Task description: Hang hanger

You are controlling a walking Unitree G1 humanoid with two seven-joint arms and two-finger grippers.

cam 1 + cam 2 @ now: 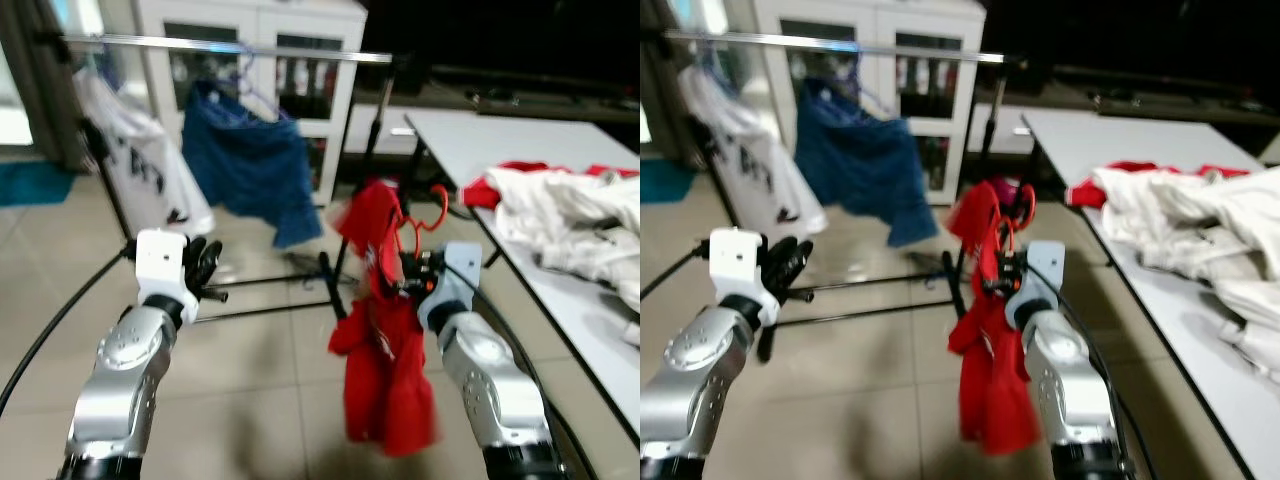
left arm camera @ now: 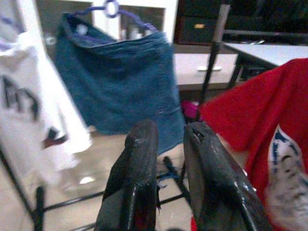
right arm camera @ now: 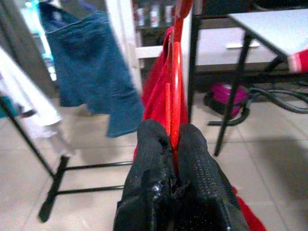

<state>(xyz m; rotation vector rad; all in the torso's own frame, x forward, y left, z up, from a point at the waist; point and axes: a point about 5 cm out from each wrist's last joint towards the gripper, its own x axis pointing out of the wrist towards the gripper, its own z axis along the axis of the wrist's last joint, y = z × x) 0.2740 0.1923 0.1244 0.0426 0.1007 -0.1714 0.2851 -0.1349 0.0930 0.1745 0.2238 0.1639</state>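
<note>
The left gripper's (image 2: 166,144) two black fingers (image 2: 137,159) stand close together with only a thin gap and nothing between them, raised at about 9 o'clock in the head views. The right gripper's (image 3: 173,142) fingers are pressed tight on the red hanger (image 3: 176,72), whose thin wire passes straight between the pads.

At 10 o'clock a white shirt (image 1: 140,160) with dark print hangs from the metal rail (image 1: 220,47) of the clothes rack. Just beside it, toward 11 o'clock, a blue denim skirt (image 1: 245,165) hangs from the same rail on a purple hanger (image 2: 110,7). Near the centre, the red hanger carries a red shirt (image 1: 385,370) that droops below the right gripper, well under the rail and apart from it; the hook (image 1: 435,205) curls up at about 1 o'clock. At 3 o'clock a white table (image 1: 520,140) holds a heap of white and red clothes (image 1: 570,215). A white cabinet (image 1: 300,30) stands behind the rack on the tiled floor (image 1: 260,390).
</note>
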